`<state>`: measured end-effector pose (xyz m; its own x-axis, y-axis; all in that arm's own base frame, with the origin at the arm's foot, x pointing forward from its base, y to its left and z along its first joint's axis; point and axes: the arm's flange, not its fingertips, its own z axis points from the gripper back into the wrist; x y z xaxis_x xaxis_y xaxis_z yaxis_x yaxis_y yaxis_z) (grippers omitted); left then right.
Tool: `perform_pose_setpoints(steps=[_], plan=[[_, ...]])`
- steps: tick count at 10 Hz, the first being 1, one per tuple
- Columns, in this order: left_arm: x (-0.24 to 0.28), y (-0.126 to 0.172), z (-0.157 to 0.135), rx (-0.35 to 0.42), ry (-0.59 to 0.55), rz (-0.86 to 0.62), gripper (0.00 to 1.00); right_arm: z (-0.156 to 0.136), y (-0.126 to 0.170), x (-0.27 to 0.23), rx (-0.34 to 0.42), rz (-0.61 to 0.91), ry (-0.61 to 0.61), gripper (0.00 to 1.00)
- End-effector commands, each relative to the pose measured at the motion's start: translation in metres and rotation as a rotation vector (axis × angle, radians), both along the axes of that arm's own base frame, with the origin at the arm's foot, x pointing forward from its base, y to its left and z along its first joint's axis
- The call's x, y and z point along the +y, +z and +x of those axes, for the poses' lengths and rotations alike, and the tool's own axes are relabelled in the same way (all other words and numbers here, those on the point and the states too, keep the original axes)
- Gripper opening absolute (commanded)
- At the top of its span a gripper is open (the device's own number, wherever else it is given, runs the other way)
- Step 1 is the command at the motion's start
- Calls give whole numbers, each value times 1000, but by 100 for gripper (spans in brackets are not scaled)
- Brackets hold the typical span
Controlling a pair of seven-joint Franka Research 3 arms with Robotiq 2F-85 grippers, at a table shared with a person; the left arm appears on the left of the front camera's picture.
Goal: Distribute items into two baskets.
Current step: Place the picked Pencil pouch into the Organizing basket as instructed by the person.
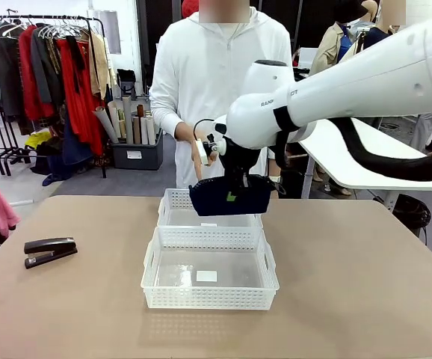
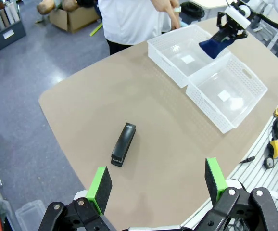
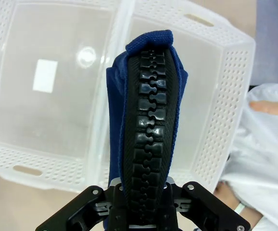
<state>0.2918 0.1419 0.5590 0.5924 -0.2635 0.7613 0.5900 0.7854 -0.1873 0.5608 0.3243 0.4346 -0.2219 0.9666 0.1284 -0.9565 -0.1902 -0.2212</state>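
Fabric of a dark navy makes up the pouch (image 1: 231,196), a soft, wide thing with rounded lower corners, about as broad as the baskets below it. In the right wrist view the pouch (image 3: 148,120) shows edge-on. A chunky black zip with big interlocking teeth runs up its narrow top side, bordered by blue cloth that curls over the end.

The robot's right hand (image 1: 232,191) is clamped on the pouch's upper edge at the middle, and the pouch hangs free in the air. It hangs over the far basket (image 1: 173,203), close to the wall where that basket meets the near basket (image 1: 210,298). I cannot tell how much gap lies under it.

Both baskets are white plastic with lattice sides and stand touching, one behind the other, in the middle of the worktop (image 1: 350,284). The near basket has a white label (image 1: 206,276) on its base.

The stapler (image 1: 49,250) is black and much smaller. It lies flat on the worktop well apart from the baskets, toward the robot's left. In the left wrist view the robot's left hand (image 2: 157,179) hangs above the worktop with its green pads (image 2: 100,185) spread wide, holding nothing, and the stapler (image 2: 123,144) is beyond them.

The person's hand (image 1: 197,153) is raised just behind the pouch.
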Motion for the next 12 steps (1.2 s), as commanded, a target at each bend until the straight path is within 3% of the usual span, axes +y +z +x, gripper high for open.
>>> perform_pose_setpoints(steps=[1, 5, 12], plan=[[0, 1, 0, -13, -12, -8, 100, 27, -1, 6, -49, 15, 39, 0], [0, 1, 0, -13, -12, -8, 100, 70, -21, 20, -47, 56, 87, 0], [0, 1, 0, -13, -12, -8, 100, 90, -83, 46, -7, 22, 14, 0]])
